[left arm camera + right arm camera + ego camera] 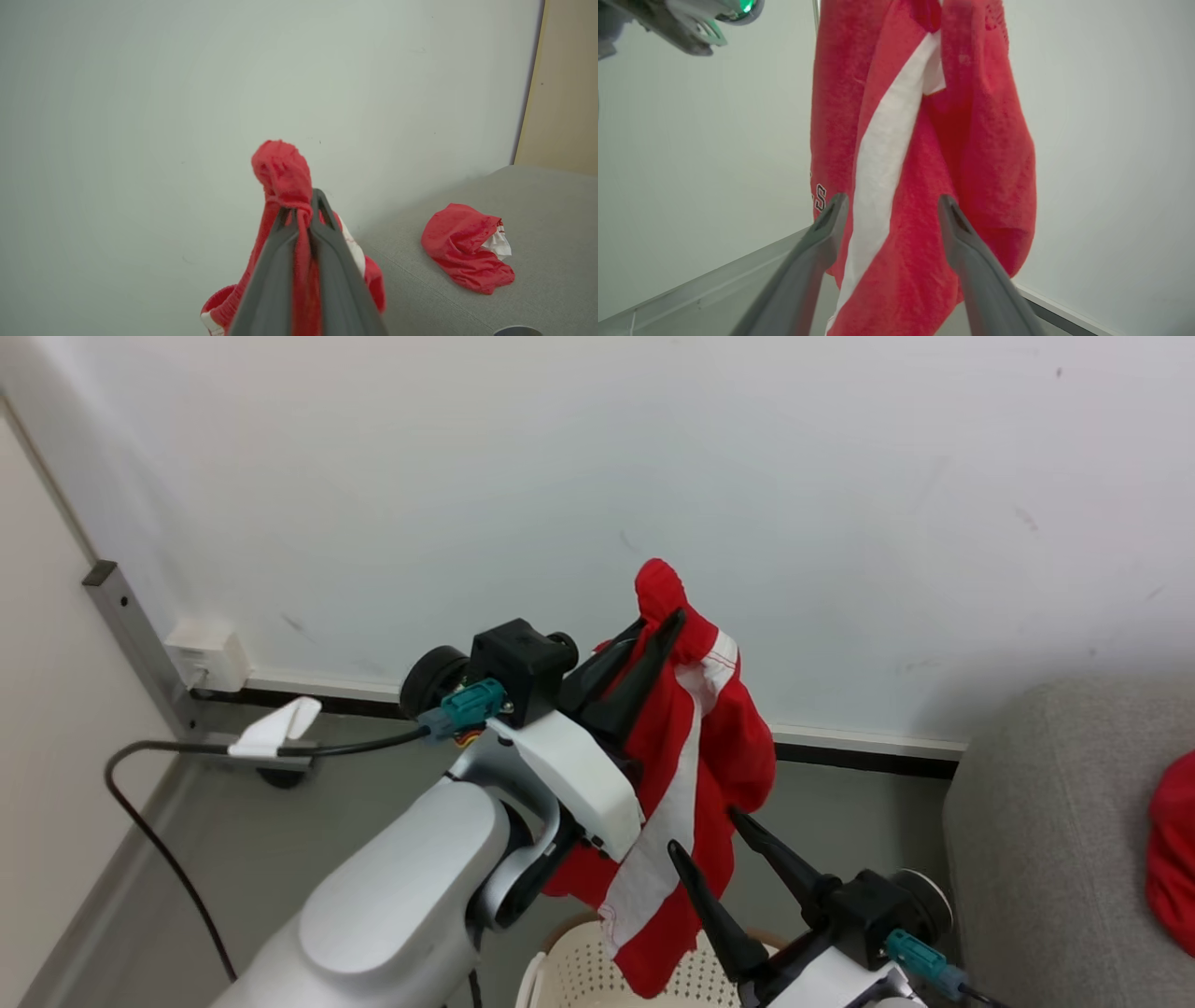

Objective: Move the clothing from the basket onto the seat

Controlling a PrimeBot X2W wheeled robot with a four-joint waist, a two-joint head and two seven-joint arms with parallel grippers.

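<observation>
My left gripper (658,630) is pinched tight on a bunched top fold of the bright red soft fabric garment with a white stripe (719,747). I hold it high in front of the pale wall, so the cloth's long axis runs straight down from the fingers. Its lower hem dangles just over the oval cream-white perforated plastic basket (579,961) at the bottom of the head view.

My right gripper (705,831) is spread wide and holds nothing. Its two dark fingers point up at the lower half of the hanging cloth. I think the tips stop just short of touching it, though the right wrist camera doesn't let me be sure.

The relation that counts is that the large light grey upholstered sofa seat (1036,821) lies to my right of the held cloth, and lower. A second crumpled red garment (462,252) already lies on its cushion. My right arm is the nearer one to the seat and stands between it and the cloth, so I judge the right arm must take the cloth over from the left.
</observation>
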